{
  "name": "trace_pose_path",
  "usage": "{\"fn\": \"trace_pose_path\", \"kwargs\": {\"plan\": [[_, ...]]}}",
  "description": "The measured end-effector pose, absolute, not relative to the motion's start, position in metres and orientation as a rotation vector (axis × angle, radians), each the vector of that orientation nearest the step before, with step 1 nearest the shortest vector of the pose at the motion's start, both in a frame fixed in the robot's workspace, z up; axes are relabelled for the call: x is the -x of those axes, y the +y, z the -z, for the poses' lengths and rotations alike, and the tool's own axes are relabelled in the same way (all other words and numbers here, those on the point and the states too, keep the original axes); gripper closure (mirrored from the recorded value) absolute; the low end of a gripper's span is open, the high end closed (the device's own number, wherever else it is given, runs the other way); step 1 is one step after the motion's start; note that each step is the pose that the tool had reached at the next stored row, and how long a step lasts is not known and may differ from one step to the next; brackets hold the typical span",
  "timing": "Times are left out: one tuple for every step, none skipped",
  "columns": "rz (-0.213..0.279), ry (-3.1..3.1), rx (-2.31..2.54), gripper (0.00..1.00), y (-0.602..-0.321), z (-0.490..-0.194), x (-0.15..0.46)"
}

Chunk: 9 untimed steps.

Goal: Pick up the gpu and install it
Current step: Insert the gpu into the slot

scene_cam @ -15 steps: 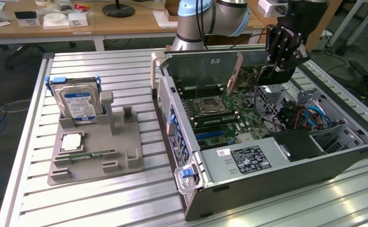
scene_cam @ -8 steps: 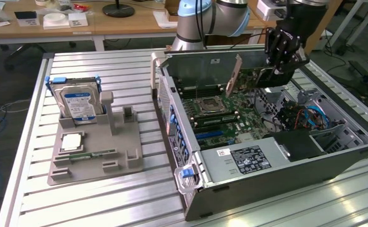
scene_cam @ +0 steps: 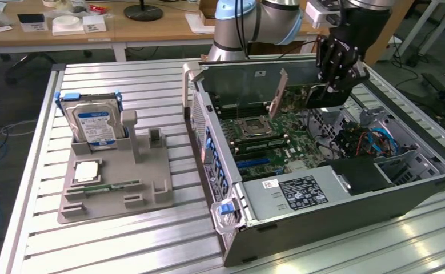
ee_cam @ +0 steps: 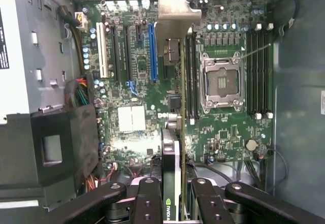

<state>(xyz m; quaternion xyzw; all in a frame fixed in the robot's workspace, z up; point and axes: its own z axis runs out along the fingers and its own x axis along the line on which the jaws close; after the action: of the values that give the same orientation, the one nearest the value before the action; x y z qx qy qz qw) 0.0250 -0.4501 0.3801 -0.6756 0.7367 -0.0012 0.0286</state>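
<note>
Pincer (ee_cam: 177, 201) clamped narrow on the gpu (ee_cam: 171, 155) — card edge-on over motherboard (ee_cam: 218, 132).

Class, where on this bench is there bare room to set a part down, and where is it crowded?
Bare slatted table lies in front of the grey holder and behind the hard drive. Crowded: inside the case, where the gripper holds the gpu.

Cropped or unreadable
Cut off at the wrist view's edge: near end of the gpu (ee_cam: 173, 148), seen edge-on, and bases of the fingers (ee_cam: 147, 201) of the gripper (ee_cam: 174, 183) clamping it. In the exterior view, cropped above: the arm (scene_cam: 245, 23); unreadable: print on the power supply label (scene_cam: 302, 193) and the hard drive label (scene_cam: 92, 123).
</note>
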Motion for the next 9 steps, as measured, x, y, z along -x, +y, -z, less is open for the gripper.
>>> {"fn": "trace_pose_path", "kwargs": {"plan": [[0.004,2.273,2.085,0.73,-0.4503,-0.3796,-0.0235],[0.004,2.273,2.085,0.73,-0.4505,-0.3793,-0.0219],[0.004,2.273,2.085,0.73,-0.4510,-0.3791,-0.0209],[0.004,2.273,2.085,0.73,-0.4517,-0.3790,-0.0204],[0.004,2.273,2.085,0.73,-0.4526,-0.3789,-0.0200],[0.004,2.273,2.085,0.73,-0.4537,-0.3788,-0.0197],[0.004,2.273,2.085,0.73,-0.4553,-0.3787,-0.0195],[0.004,2.273,2.085,0.73,-0.4571,-0.3785,-0.0194],[0.004,2.273,2.085,0.73,-0.4589,-0.3783,-0.0192]]}}
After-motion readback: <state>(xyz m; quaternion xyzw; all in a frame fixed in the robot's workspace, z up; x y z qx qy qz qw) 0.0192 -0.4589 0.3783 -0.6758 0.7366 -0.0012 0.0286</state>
